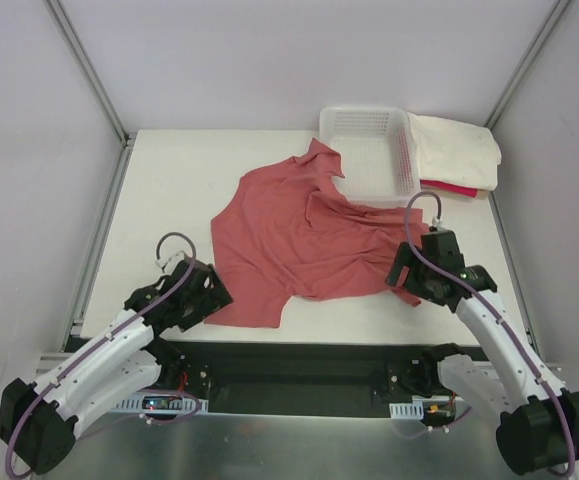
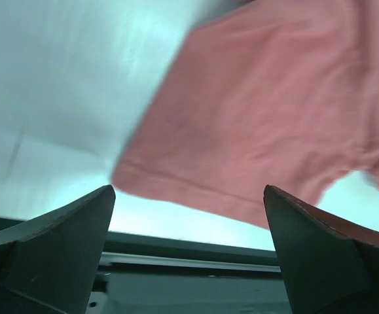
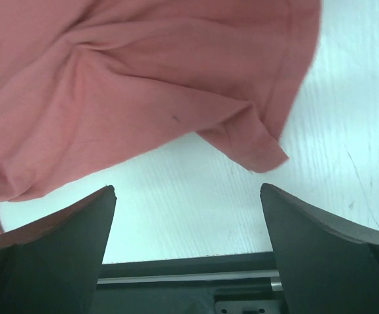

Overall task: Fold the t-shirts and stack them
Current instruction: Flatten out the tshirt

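Observation:
A dusty salmon-red t-shirt lies rumpled across the middle of the table, one sleeve draped against the basket. A folded cream-white t-shirt lies at the back right on a bright pink-red one, of which only an edge shows. My left gripper is open and empty beside the salmon shirt's near left corner; its wrist view shows the hem just beyond the open gripper. My right gripper is open and empty at the shirt's near right edge; its wrist view shows the cloth beyond the gripper.
A white plastic lattice basket stands at the back, left of the folded shirts. Grey walls enclose the table on three sides. The table's near edge and a black rail run just below both grippers.

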`<state>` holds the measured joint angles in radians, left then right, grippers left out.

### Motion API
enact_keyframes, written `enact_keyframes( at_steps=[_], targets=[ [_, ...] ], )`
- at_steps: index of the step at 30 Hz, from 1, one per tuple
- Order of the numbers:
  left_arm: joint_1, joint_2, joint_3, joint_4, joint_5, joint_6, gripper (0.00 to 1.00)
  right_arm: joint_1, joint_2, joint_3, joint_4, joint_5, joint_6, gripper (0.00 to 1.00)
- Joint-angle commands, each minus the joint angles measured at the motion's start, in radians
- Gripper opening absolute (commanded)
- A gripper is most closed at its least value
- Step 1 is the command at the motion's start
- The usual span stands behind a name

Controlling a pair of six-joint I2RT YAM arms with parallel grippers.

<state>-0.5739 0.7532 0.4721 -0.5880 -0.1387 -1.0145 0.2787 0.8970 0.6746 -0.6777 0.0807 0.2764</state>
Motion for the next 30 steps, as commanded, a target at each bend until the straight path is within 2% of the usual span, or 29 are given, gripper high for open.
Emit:
enact_keyframes(
  at_steps=[1,6,10,11,13,14,15,16,19,22,26,27,28,30],
  targets=[
    [0.012,-0.060,-0.085,-0.131,-0.044,-0.114,0.95,-0.067,-0.090,-0.049,-0.086,0.033,0.073,0.97],
    [0.012,-0.003,-0.128,-0.098,-0.052,-0.130,0.83,-0.116,-0.138,-0.087,-0.092,0.021,0.075,0.97],
    [0.012,0.080,-0.132,0.006,-0.036,-0.119,0.64,-0.119,-0.124,-0.087,-0.092,0.019,0.075,0.97],
    [0.014,0.098,-0.132,0.026,-0.038,-0.115,0.53,-0.121,-0.122,-0.089,-0.097,0.014,0.076,0.97],
    [0.014,0.146,-0.119,0.074,-0.044,-0.098,0.41,-0.124,-0.125,-0.093,-0.103,0.013,0.078,0.97],
    [0.014,0.175,-0.115,0.086,-0.044,-0.087,0.20,-0.127,-0.133,-0.096,-0.112,0.017,0.087,0.98],
    [0.014,0.185,-0.109,0.094,-0.047,-0.081,0.05,-0.130,-0.136,-0.101,-0.115,0.022,0.095,0.98],
    [0.014,0.193,-0.096,0.102,-0.050,-0.073,0.00,-0.131,-0.142,-0.112,-0.117,0.025,0.099,0.99],
    [0.014,0.196,-0.082,0.120,-0.067,-0.050,0.00,-0.150,-0.153,-0.130,-0.112,0.034,0.121,0.94],
    [0.014,0.173,-0.075,0.129,-0.088,-0.036,0.00,-0.167,-0.139,-0.141,-0.082,0.019,0.130,0.85],
    [0.014,0.147,-0.066,0.140,-0.104,-0.021,0.00,-0.176,-0.080,-0.171,0.007,-0.013,0.147,0.64],
    [0.014,0.143,-0.064,0.140,-0.111,-0.016,0.00,-0.176,-0.067,-0.176,0.019,-0.015,0.147,0.62],
    [0.014,0.141,-0.063,0.140,-0.113,-0.015,0.00,-0.177,-0.055,-0.176,0.029,-0.016,0.152,0.53],
    [0.014,0.133,-0.061,0.140,-0.116,-0.009,0.00,-0.179,-0.023,-0.178,0.053,-0.009,0.149,0.49]
  ],
)
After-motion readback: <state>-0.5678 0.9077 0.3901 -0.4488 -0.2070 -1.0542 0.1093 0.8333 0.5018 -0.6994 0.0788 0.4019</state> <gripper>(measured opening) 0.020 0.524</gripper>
